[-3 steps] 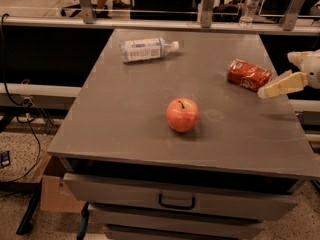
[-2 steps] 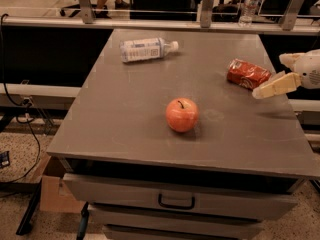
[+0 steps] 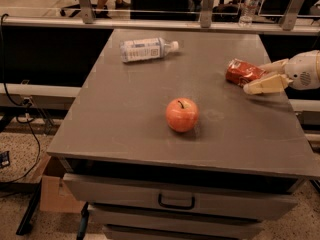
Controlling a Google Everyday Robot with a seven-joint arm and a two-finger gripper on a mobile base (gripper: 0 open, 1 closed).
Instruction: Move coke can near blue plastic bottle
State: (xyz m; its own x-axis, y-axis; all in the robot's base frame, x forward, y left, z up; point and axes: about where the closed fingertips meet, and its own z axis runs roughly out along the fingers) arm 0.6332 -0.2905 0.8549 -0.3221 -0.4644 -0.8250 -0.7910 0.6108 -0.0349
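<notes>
The coke can (image 3: 242, 72), red and dented, lies on its side at the right of the grey table (image 3: 125, 119). The blue plastic bottle (image 3: 145, 49) lies on its side at the far left-centre of the table, cap pointing right, well apart from the can. My gripper (image 3: 255, 78) reaches in from the right edge, open. One cream finger is behind the can's right end and the other is in front of it. Nothing is gripped.
A red-orange apple (image 3: 182, 114) stands in the middle of the table, nearer than the can. A clear water bottle (image 3: 250, 4) stands behind the rail at the back right. Drawers (image 3: 176, 202) are under the table front. A cardboard box (image 3: 52, 191) sits on the floor at left.
My gripper has moved left along the table's right side, from beside the can to having its open fingers on either side of the can's right end. The can, bottle and apple have not moved.
</notes>
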